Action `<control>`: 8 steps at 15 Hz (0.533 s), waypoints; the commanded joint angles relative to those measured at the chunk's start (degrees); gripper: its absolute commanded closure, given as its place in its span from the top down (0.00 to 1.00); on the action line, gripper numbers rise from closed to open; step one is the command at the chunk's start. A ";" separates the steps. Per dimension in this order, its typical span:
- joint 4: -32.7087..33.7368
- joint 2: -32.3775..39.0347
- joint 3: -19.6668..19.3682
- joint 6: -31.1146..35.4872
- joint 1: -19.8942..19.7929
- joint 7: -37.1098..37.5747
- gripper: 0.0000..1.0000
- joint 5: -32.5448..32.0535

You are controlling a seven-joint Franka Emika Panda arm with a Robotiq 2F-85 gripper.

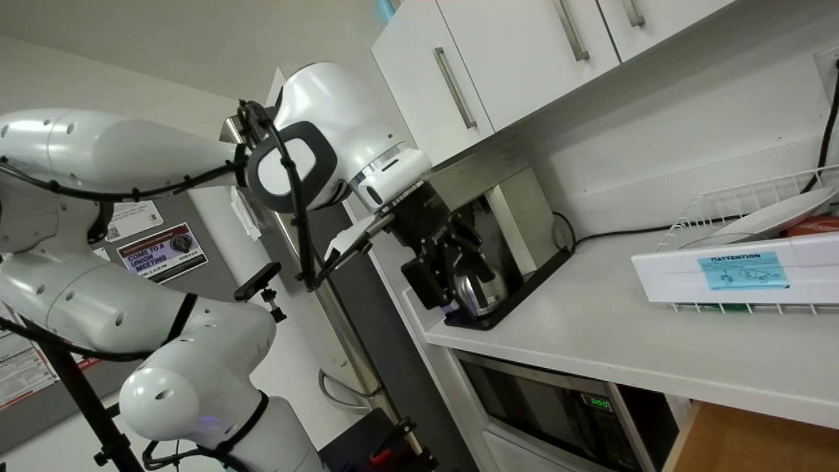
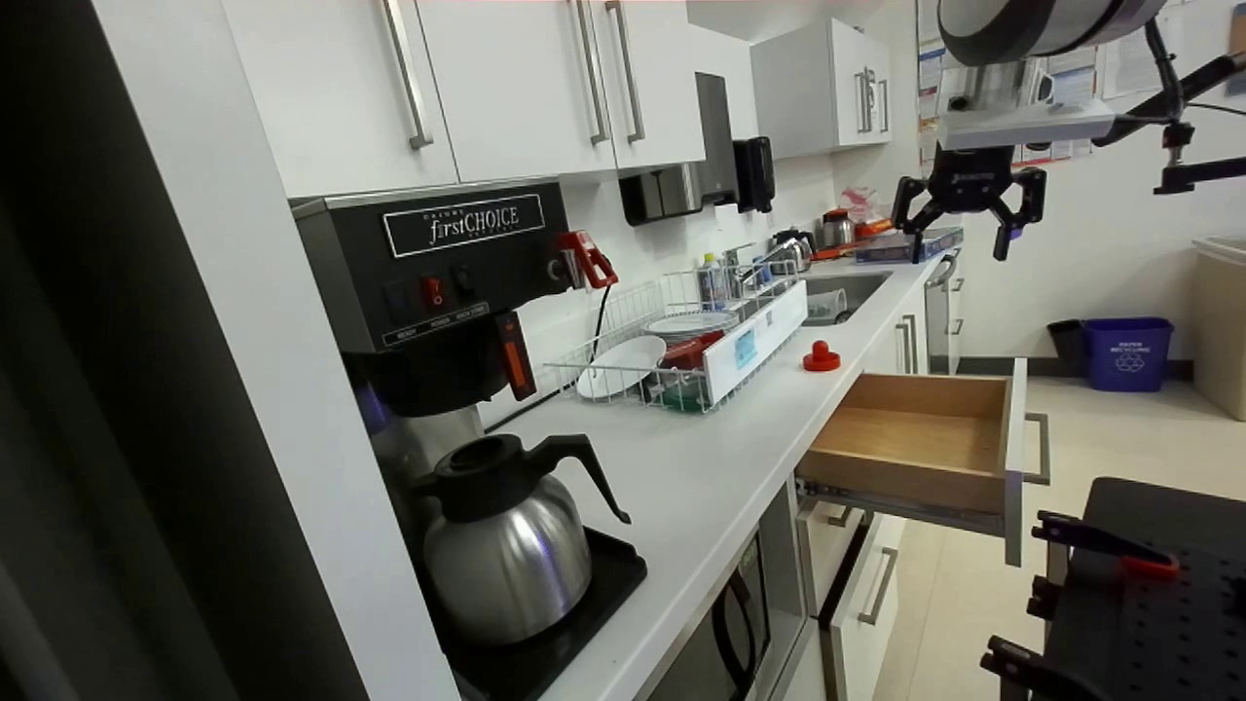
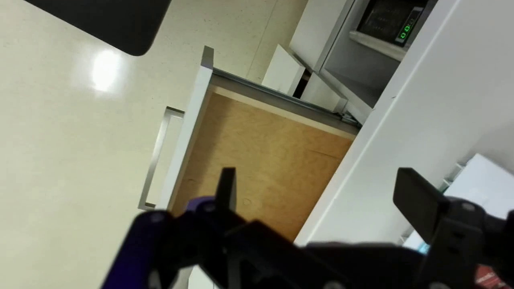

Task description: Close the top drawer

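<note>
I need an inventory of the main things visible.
Long flat counter: 1, white, along white wall
Wooden top drawer: 1, brown and white, open below counter
Boxy coffee maker: 1, black, on counter
Round metal pot: 1, silver and black, on coffee maker
Wire dish rack: 1, white, on counter
Rectangular microwave: 1, black, under counter
Small knobbed object: 1, red, on counter
Two-fingered gripper: 1, black, open, above drawer level
Jointed arm: 1, white, carrying gripper

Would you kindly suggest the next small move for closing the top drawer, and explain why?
I would likely shift the end effector outward, beyond the drawer front, before any lowering. The top drawer stands pulled out, and in the wrist view the spread fingers appear over it and the counter, not beyond the handle.
</note>
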 commanded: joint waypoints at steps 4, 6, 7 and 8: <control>-0.04 -0.02 0.02 -0.07 -0.76 -0.14 1.00 0.18; 0.46 1.17 0.59 1.55 -1.51 1.35 1.00 -0.37; 1.45 2.89 0.94 2.44 -2.63 2.84 1.00 -1.13; 2.95 5.34 0.99 3.13 -4.17 4.33 1.00 -2.00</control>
